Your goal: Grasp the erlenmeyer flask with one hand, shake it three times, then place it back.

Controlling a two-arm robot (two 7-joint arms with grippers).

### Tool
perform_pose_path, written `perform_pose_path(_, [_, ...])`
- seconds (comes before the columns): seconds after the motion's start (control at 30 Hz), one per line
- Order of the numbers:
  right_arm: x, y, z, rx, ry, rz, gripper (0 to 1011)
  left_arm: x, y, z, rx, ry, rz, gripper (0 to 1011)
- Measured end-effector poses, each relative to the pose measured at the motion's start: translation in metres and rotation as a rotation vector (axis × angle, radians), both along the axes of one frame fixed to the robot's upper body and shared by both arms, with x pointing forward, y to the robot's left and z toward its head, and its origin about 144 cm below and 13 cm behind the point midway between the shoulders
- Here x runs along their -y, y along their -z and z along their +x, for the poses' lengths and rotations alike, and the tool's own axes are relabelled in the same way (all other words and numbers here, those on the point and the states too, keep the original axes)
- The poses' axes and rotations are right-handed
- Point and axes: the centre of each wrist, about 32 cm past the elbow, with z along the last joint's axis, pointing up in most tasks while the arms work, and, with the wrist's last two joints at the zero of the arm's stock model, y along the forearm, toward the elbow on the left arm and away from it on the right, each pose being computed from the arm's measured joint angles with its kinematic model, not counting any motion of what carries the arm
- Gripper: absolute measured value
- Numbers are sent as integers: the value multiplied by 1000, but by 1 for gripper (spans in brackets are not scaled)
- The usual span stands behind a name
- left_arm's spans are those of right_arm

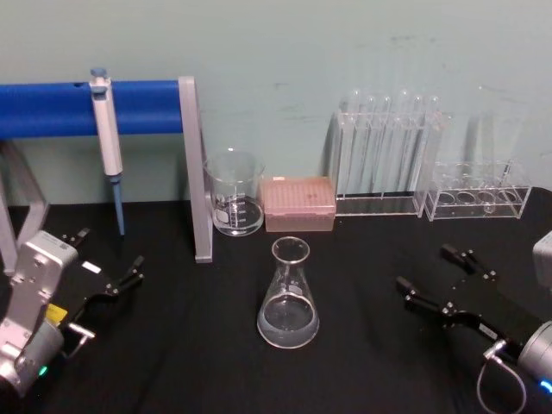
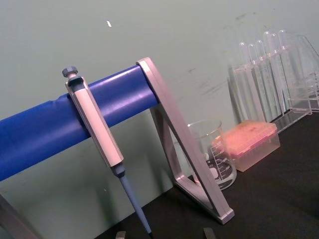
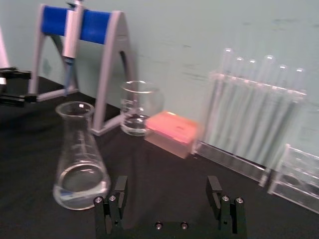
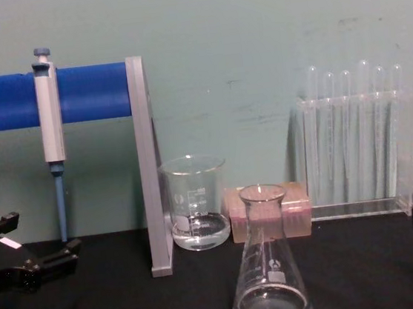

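Note:
The erlenmeyer flask [image 1: 288, 297] stands upright on the black table, a little clear liquid in its base; it also shows in the chest view [image 4: 269, 278] and the right wrist view [image 3: 79, 159]. My right gripper [image 1: 423, 266] hovers low to the right of the flask, open and holding nothing. In the right wrist view its fingers [image 3: 119, 191] are spread wide, with the flask just off to one side and apart from them. My left gripper [image 1: 110, 250] hovers open at the table's left, well away from the flask.
A glass beaker [image 1: 235, 197] and a pink tip box [image 1: 297, 203] sit behind the flask. A pipette [image 1: 107, 138] hangs on a blue-barred stand [image 1: 195, 172] at back left. Test tube racks [image 1: 388, 159] line the back right.

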Motion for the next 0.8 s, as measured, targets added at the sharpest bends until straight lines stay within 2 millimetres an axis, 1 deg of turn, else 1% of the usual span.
perform_pose_path(0.4, [-14,-3,7,13,-138,13,1002,0,0,0,0,0,0,1001])
perform_pose_path(0.8, [-31,1,21,8,-250,19,1003,0,0,0,0,0,0,1001])
